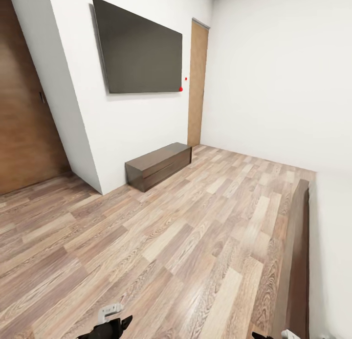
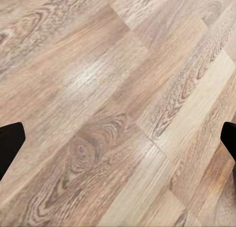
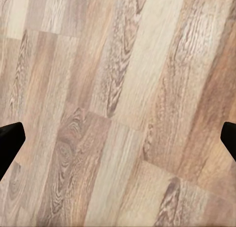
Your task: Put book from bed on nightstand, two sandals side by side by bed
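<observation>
Left hand: low at the bottom edge of the head view (image 1: pixel 111 325), a dark shape with a white part above it, cut off by the frame. In the left wrist view its two dark fingertips (image 2: pixel 10 143) sit at opposite edges, spread wide with nothing between them, hanging over the floor (image 2: pixel 118 99).
Right hand: a dark tip at the bottom edge of the head view (image 1: pixel 261 335), mostly cut off, with a small white piece beside it. In the right wrist view the fingertips (image 3: pixel 10 141) stand far apart at the two edges, empty, over bare planks.
Hard to make out: both arms are out of frame past the hands, so their pose cannot be told.
Bed: at the right edge of the head view, a dark brown platform edge (image 1: pixel 296 260) with a pale mattress side beyond it, cut off by the frame; its top is out of frame.
Floor: light wood planks in mixed tan and grey-brown tones.
Room: white walls; a dark flat screen (image 1: pixel 139 50) on the wall, a low dark dresser (image 1: pixel 159 165) under it against the wall; a brown door (image 1: pixel 197 82) in the far corner, a wide brown panel (image 1: pixel 24 114) at far left.
</observation>
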You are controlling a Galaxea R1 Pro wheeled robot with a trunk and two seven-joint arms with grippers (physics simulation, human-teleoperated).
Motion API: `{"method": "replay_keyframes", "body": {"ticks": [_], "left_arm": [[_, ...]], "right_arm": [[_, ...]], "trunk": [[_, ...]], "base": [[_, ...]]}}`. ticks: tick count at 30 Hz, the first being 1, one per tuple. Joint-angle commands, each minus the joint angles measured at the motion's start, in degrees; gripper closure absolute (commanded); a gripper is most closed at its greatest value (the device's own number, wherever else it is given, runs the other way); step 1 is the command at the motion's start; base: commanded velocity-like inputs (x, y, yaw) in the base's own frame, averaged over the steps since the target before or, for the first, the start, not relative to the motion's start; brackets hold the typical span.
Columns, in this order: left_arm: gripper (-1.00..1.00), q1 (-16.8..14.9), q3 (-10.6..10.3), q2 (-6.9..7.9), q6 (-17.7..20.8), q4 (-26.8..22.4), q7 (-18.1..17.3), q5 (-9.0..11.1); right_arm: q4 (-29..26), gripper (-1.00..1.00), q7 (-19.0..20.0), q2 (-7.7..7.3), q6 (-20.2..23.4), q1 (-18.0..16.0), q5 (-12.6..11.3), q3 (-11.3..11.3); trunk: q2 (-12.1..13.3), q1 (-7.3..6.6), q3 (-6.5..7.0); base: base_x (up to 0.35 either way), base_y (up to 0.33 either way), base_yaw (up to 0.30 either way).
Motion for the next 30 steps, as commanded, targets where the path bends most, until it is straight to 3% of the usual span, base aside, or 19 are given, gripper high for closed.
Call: {"method": "replay_keyframes", "body": {"ticks": [1, 6, 11, 30], "left_arm": [[-1.00, -0.05, -0.48, 0.00, -0.23, 0.10, -0.16, 0.45], [-1.00, -0.05, -0.55, -0.02, -0.27, 0.09, -0.14, 0.44], [-1.00, -0.06, -0.50, -0.02, -0.29, 0.08, -0.14, 0.44], [-1.00, -0.05, -0.48, -0.02, -0.28, 0.09, -0.14, 0.44]], "right_arm": [[0.16, -1.00, 0.33, 0.00, 0.06, -0.07, -0.58, 0.44], [0.16, -1.00, 0.15, 0.07, 0.06, -0.07, -0.46, 0.51], [0.21, -1.00, 0.10, 1.36, 0.06, -0.07, 0.02, 0.45], [0.25, -1.00, 0.18, 1.72, 0.06, -0.07, 0.08, 0.41]], "trunk": [[-0.03, -0.01, -0.05], [-0.03, -0.01, -0.05], [-0.03, -0.01, -0.05], [-0.03, -0.01, -0.05]], "base": [[0.000, 0.000, 0.054], [0.000, 0.000, 0.019], [0.069, 0.000, 0.003], [0.283, 0.000, 0.000]]}}
